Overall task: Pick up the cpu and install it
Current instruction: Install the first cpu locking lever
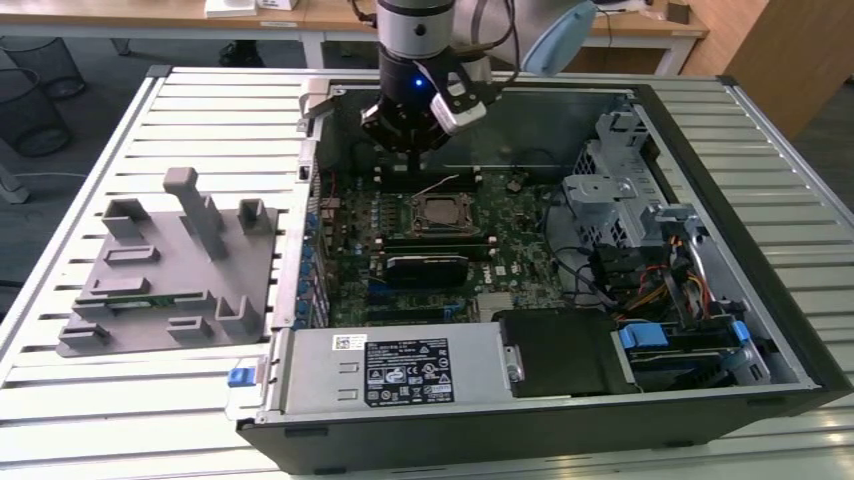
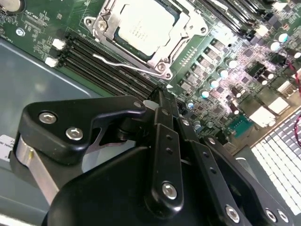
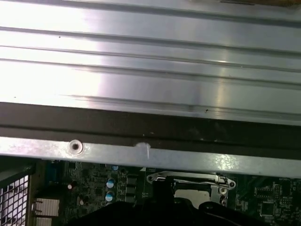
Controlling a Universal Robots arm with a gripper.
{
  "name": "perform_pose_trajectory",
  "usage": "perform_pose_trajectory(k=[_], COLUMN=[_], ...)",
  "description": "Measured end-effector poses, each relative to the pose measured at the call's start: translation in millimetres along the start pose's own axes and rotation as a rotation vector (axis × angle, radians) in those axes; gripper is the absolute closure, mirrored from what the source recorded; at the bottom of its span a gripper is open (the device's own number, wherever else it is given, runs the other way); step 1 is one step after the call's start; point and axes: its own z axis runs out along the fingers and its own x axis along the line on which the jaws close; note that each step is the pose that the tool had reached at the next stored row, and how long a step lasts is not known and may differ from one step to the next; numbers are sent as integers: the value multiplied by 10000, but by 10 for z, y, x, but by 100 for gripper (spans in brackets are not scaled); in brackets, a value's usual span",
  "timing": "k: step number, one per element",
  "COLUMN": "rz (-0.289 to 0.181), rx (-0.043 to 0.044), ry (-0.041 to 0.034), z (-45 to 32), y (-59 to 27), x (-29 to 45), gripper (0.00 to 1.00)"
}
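Observation:
The cpu [image 2: 141,26], a silvery square plate, lies inside the metal socket frame [image 2: 176,44] on the green motherboard [image 2: 235,70]. The socket's thin metal lever [image 2: 120,61] stands free beside it. In the exterior view the cpu [image 1: 441,212] sits mid-board inside the open computer case [image 1: 694,130]. My gripper [image 1: 404,150] hangs above the board just behind the socket, apart from the cpu. In the second wrist view my gripper [image 2: 159,92] has its black fingers together with nothing between them. The first wrist view catches the socket frame [image 3: 188,179] below the case's metal wall [image 3: 141,153].
A grey tray [image 1: 160,270] with upright fixtures and a narrow green memory stick [image 1: 134,297] lies at the exterior view's left on the slatted table [image 1: 80,400]. Inside the case are a drive cage [image 1: 614,190], cables [image 1: 654,270], a black cover [image 1: 561,350] and a labelled metal box [image 1: 394,370].

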Motion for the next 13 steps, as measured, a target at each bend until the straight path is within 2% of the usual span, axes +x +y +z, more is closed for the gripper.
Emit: perform_pose_trajectory(k=[4, 13], rz=[0, 0], rx=[2, 2], ry=[2, 2], z=[33, 106], y=[-3, 0], x=[-28, -182], gripper=[89, 89])
